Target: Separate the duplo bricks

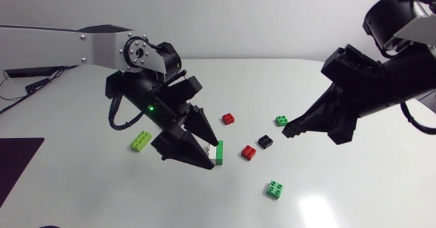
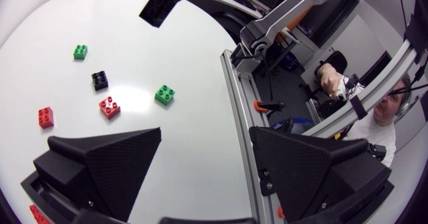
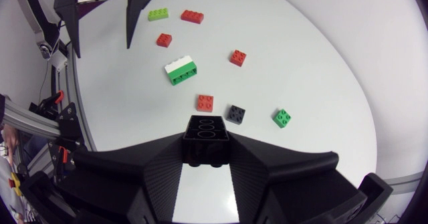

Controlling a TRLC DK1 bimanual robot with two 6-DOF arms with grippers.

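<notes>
Head view: the left claw [image 1: 199,146] hangs over the middle of the counter [image 1: 82,187], and the white-and-green stack [image 1: 218,153] shows just beside its tips. A lime brick [image 1: 141,141] lies toward the counter's left edge. The right claw [image 1: 293,129] points in from the right edge, with a green brick [image 1: 281,120] just beside its tip.

Left wrist view: the left claw's fingers [image 2: 107,167] stand wide apart with nothing between them. Ahead lie a loose black brick [image 2: 99,80] and a red brick [image 2: 110,106], near each other but apart.

Right wrist view: the right claw [image 3: 206,158] grips a held black brick [image 3: 206,140] from both sides. The stack lies ahead of it at mid-counter, white layer on green, still joined.
</notes>
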